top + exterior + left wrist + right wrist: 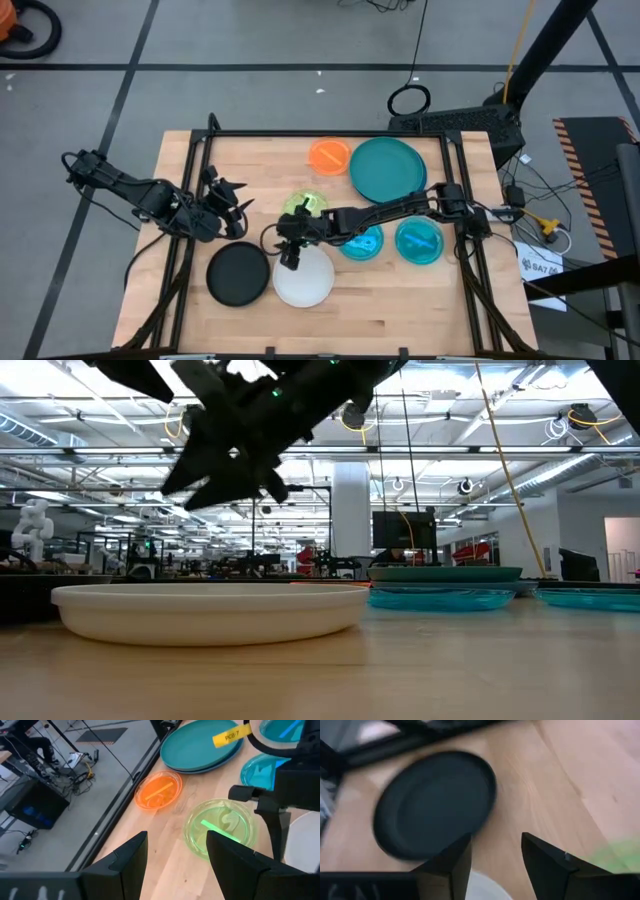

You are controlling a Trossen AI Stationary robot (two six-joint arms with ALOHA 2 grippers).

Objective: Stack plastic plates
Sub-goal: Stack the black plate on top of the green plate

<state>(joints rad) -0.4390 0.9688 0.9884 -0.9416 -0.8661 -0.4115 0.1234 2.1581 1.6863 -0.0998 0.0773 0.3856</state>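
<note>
The white plate (304,278) lies by the bench's near edge beside the black plate (238,274). My right pincer (290,250) hovers above, open and empty; I'd lower to grasp next.

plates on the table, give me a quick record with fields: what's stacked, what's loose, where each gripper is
stacked: dark teal plate on top of a blue plate, far side
loose small: orange plate, lime green plate, two cyan plates
loose medium: black plate and white plate, side by side, near edge
right gripper: open, empty, above the white plate's edge
left gripper: open, empty, waiting left of the lime green plate
</note>
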